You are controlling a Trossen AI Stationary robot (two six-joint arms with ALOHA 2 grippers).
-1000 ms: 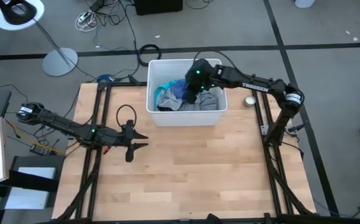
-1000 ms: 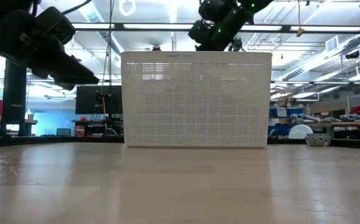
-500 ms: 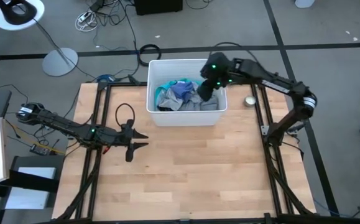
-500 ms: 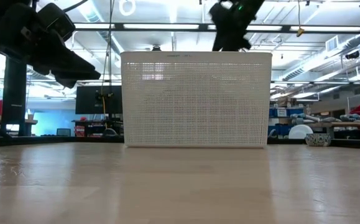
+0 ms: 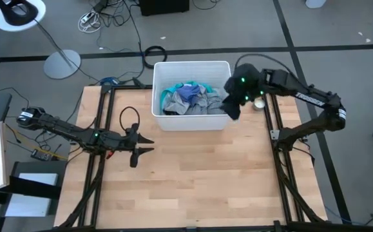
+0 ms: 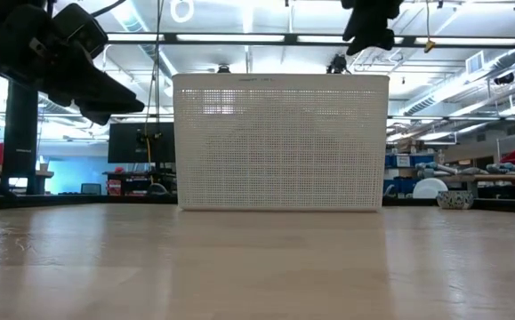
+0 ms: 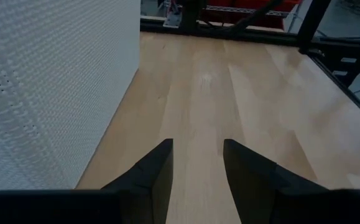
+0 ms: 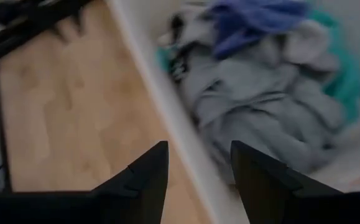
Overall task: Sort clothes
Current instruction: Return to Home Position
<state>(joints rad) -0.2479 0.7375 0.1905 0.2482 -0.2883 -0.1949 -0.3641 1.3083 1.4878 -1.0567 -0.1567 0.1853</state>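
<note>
Several soft garments (image 5: 189,100) lie heaped inside the white rectangular plastic bin (image 5: 191,63) at the far middle of the pale wooden table (image 5: 192,180). A crumpled grey shirt (image 8: 260,109) makes up most of the pile, with a blue sock (image 8: 254,22) on top and a turquoise piece (image 8: 347,78) along one edge. No clothing shows on the bare boards, so the sorting looks finished.

All of it should handle as light, limp cloth that sags and drapes when lifted and slips from a shallow pinch. A raised fold near the top of the heap would be the best place to grip, closing well into the bunched fabric.

The right gripper (image 5: 233,113) hovers above the bin's right wall near its front corner, clear of the rim. Its fingers are spread apart and hold nothing. The left gripper (image 5: 146,145) waits over the table's left side, near the bin's left wall, its fingers likewise parted and empty.
</note>
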